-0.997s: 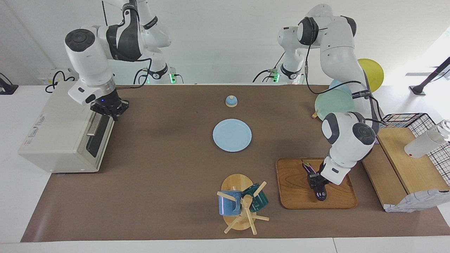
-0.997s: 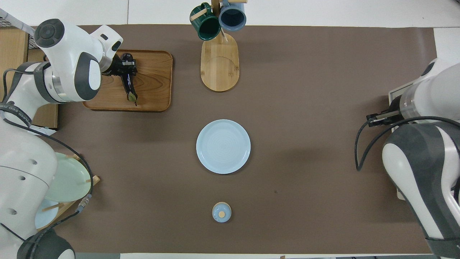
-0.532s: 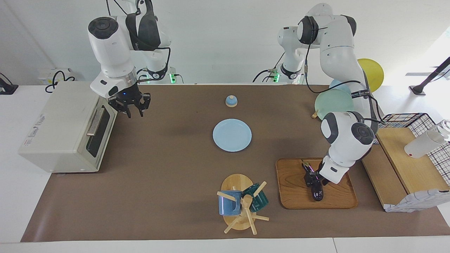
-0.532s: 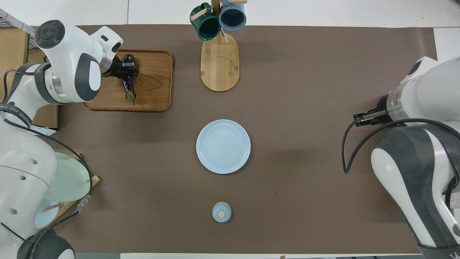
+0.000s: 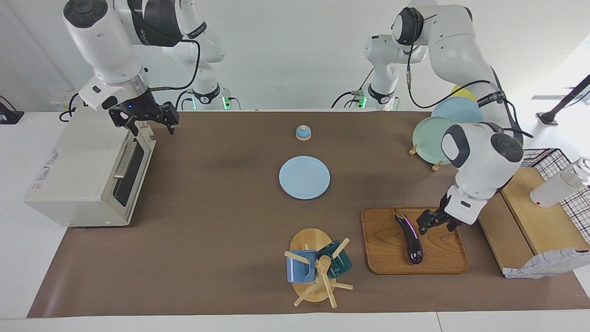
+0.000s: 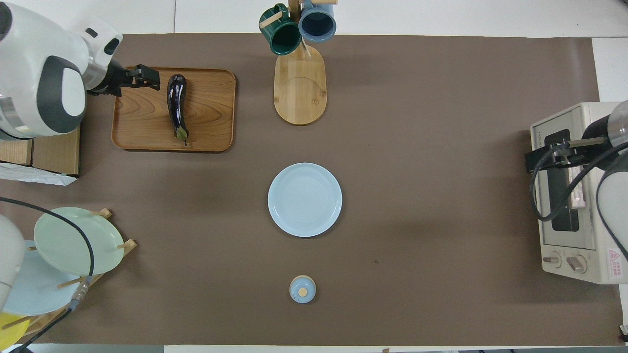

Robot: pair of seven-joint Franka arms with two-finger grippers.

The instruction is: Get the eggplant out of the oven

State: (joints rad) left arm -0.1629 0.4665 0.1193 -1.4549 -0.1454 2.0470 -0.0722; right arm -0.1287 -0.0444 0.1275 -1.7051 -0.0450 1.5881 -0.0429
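Observation:
The dark purple eggplant (image 5: pixel 409 236) lies on a wooden tray (image 5: pixel 442 258) toward the left arm's end of the table, its stem end toward the robots. It also shows in the overhead view (image 6: pixel 175 100), on the same tray (image 6: pixel 211 98). My left gripper (image 5: pixel 432 220) is open and empty, just above the tray's edge beside the eggplant; it also shows from above (image 6: pixel 143 78). The cream-white oven (image 5: pixel 78 166) stands at the right arm's end with its door shut. My right gripper (image 5: pixel 144 119) is open and empty in the air in front of the oven.
A light blue plate (image 5: pixel 304 177) lies mid-table, with a small blue lid (image 5: pixel 303 133) nearer to the robots. A mug tree (image 5: pixel 318 267) with a blue and a green mug stands beside the tray. A plate rack (image 5: pixel 438 133) and a wooden shelf (image 5: pixel 530 216) stand at the left arm's end.
My left gripper has let go of the eggplant and drawn back off it to the tray's edge. My right gripper has opened and risen in the air in front of the oven.

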